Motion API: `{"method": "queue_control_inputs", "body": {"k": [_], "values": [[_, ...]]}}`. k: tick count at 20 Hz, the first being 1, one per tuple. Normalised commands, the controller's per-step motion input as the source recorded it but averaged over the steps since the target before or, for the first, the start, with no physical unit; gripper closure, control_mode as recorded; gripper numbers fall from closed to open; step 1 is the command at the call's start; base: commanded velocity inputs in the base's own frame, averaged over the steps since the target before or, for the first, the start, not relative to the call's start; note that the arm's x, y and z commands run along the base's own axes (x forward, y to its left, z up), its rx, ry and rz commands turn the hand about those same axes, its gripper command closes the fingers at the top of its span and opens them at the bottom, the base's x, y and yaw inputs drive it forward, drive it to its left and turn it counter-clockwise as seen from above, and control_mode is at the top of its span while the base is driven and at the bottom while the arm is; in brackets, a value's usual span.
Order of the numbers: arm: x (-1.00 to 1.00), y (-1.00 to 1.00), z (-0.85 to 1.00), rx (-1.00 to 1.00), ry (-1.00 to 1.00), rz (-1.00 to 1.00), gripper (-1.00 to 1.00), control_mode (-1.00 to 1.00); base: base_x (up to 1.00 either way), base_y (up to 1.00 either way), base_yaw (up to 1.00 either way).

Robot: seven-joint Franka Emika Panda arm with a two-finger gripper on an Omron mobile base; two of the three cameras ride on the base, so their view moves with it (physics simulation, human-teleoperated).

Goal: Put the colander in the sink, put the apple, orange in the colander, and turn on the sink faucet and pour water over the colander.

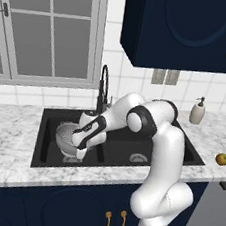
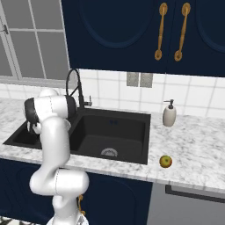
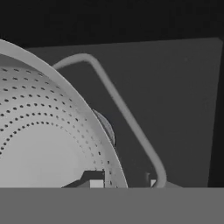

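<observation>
Your gripper [image 1: 81,153] is open around the rim of the colander [image 1: 67,135], which is low inside the left basin of the black sink [image 1: 191,148] so fruit can follow, while the apple [image 1: 222,159] waits on the counter at right.

Left base view is taken from behind the arm, looking forward and down on the sink [image 1: 191,145]. Right base view is aimed likewise from the other side; sink [image 2: 132,115] and faucet [image 2: 74,88] are shared. Hand view is pressed close against the colander [image 3: 48,131].
</observation>
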Motion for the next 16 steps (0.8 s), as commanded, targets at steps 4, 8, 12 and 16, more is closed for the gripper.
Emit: {"method": "queue_control_inputs", "body": {"k": [4, 8, 12, 16], "values": [[0.10, 0.45, -0.24, 0.00, 0.07, -0.21, 1.00, -1.00, 0.00, 0.00, 0.00], [0.00, 0.36, -0.04, -0.06, 0.11, -0.19, 1.00, -1.00, 0.00, 0.00, 0.00], [-0.18, 0.23, 0.00, -0.08, 0.16, -0.20, 1.00, -1.00, 0.00, 0.00, 0.00], [-0.25, 0.20, 0.00, -0.11, 0.16, -0.21, 1.00, -1.00, 0.00, 0.00, 0.00]]}}
